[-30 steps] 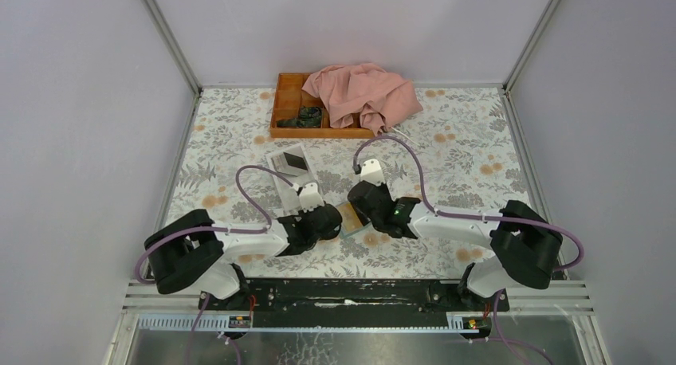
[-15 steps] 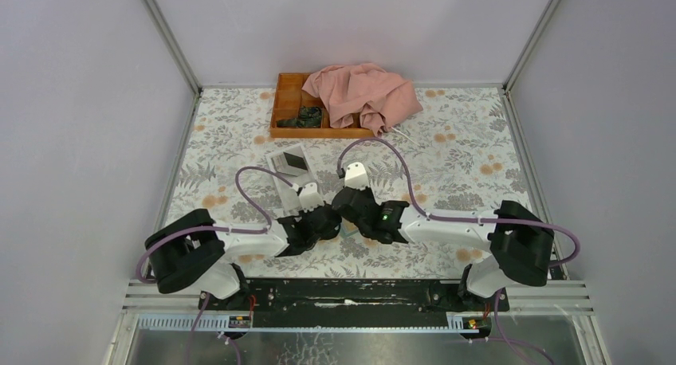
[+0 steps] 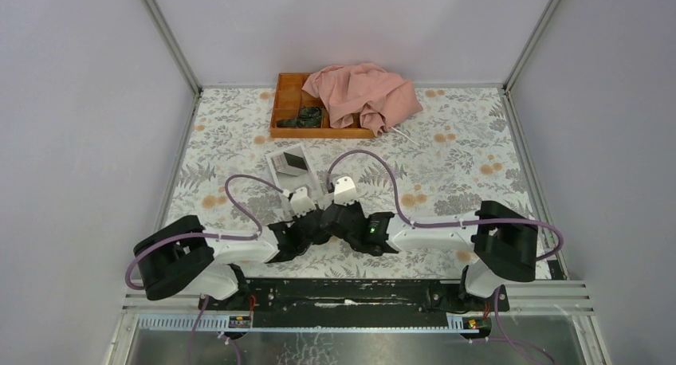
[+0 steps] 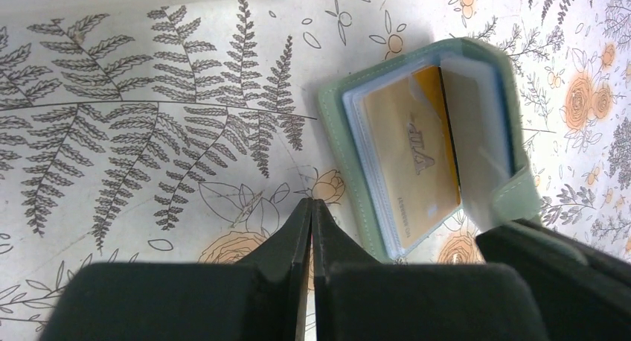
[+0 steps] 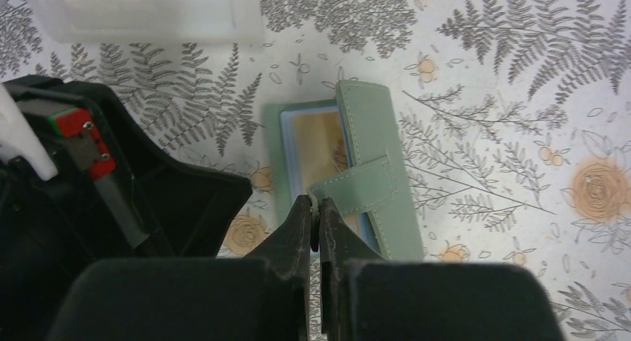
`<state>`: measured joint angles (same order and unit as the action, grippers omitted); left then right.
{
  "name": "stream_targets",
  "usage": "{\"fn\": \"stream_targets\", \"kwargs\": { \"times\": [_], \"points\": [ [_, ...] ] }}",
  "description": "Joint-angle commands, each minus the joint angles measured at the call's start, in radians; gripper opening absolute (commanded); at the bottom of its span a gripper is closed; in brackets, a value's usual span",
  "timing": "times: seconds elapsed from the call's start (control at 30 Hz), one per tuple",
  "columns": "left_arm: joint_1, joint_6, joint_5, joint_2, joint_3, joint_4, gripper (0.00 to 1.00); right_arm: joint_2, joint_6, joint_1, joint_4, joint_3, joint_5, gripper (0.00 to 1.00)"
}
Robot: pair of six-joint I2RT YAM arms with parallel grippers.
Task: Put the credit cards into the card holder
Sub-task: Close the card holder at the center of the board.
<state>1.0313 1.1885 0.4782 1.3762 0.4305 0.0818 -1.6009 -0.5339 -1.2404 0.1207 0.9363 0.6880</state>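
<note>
The grey-green card holder (image 4: 337, 129) lies on the flowered cloth, half folded. An orange credit card (image 4: 417, 151) sits in its clear sleeve. In the right wrist view the cover (image 5: 372, 132) stands over the orange card (image 5: 316, 144). My right gripper (image 5: 314, 201) is shut on the end of the holder's strap (image 5: 357, 186). My left gripper (image 4: 312, 203) is shut and holds nothing, its tips on the cloth just left of the holder. From above, both grippers (image 3: 325, 220) meet and hide the holder.
A white open-topped box (image 3: 291, 164) stands just beyond the grippers. At the back an orange wooden tray (image 3: 288, 90) holds a dark object, with a pink cloth (image 3: 363, 94) draped over its right part. The left arm's black body (image 5: 111, 199) is close beside my right gripper.
The right arm has swung left until its gripper meets the left one, covering the card holder that showed between them. The left arm has shifted slightly left.
</note>
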Motion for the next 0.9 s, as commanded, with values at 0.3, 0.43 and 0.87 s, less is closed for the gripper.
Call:
{"fn": "stream_targets", "kwargs": {
  "times": [0.3, 0.43, 0.87],
  "points": [
    [-0.006, 0.042, 0.011, -0.019, -0.069, -0.009, 0.05, -0.132, -0.085, -0.082, -0.030, 0.139, 0.013, 0.08],
    [-0.005, 0.040, 0.018, -0.027, -0.072, -0.016, 0.04, -0.155, -0.095, -0.095, -0.030, 0.154, 0.005, 0.18],
    [-0.006, 0.046, 0.055, -0.059, -0.079, -0.058, 0.03, -0.158, -0.090, -0.124, -0.013, 0.182, -0.036, 0.49]
  ]
}}
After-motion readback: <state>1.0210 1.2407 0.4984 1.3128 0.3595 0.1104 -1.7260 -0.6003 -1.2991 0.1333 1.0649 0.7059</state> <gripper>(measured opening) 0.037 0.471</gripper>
